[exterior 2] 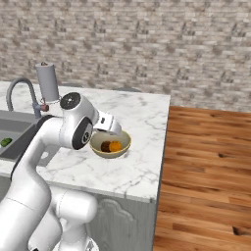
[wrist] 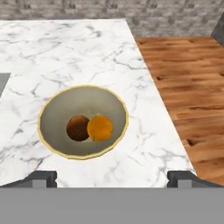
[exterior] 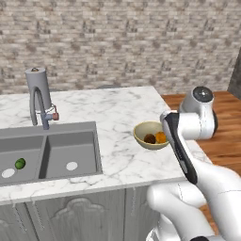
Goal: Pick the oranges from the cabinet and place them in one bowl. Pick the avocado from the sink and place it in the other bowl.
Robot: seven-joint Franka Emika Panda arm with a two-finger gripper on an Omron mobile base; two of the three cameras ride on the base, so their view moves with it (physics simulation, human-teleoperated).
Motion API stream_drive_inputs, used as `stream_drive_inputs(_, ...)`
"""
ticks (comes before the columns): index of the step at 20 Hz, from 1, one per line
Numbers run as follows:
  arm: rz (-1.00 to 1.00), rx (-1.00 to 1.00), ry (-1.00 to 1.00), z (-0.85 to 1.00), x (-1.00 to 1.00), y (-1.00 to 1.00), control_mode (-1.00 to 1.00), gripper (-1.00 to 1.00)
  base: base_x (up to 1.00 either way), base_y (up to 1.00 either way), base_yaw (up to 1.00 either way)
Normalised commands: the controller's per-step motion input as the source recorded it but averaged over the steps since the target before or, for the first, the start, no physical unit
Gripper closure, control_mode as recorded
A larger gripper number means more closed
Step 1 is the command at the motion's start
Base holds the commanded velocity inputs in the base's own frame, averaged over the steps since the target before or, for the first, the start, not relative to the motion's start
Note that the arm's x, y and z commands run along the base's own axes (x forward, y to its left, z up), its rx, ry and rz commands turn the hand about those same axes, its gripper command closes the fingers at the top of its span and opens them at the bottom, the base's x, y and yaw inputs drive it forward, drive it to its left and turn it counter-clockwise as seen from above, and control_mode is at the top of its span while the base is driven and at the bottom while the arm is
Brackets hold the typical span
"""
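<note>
The pale yellow bowl (wrist: 83, 98) stands on the marble counter near its right end. Both oranges lie in it side by side, touching: a bright one (wrist: 100, 127) and a darker brownish one (wrist: 78, 128). My gripper (wrist: 112, 178) hovers above the near rim of this bowl, open wide, with nothing between its fingertips (wrist: 41, 178). From the base cameras the bowl (exterior: 146, 145) (exterior 2: 110, 154) sits just beyond my forearm. The avocado (exterior: 20, 163) (exterior 2: 6, 142) lies in the left basin of the sink (exterior: 70, 146). The other bowl is out of view.
An arched grey faucet (exterior: 40, 106) with a red-marked handle stands behind the sink, with a grey upright cylinder (exterior: 36, 80) beside it. The counter ends just right of the bowl, above a wooden floor (exterior 2: 206, 162). A brick wall runs along the back.
</note>
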Motion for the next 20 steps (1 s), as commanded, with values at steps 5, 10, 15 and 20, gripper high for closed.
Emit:
stream_drive_inputs(5,0.22,-0.18,-0.04,0.10,-0.25,0.07,-1.00,-1.00,0.00,0.00,0.00)
stream_drive_inputs(10,0.11,-0.13,0.00,0.14,-0.15,0.03,-1.00,-1.00,0.00,0.00,0.00)
stream_drive_inputs(15,0.05,-0.07,0.01,0.17,-0.12,0.02,-1.00,-1.00,0.00,0.00,0.00)
stream_drive_inputs(20,0.00,0.00,0.06,0.19,-0.13,0.01,-1.00,-1.00,0.00,0.00,0.00)
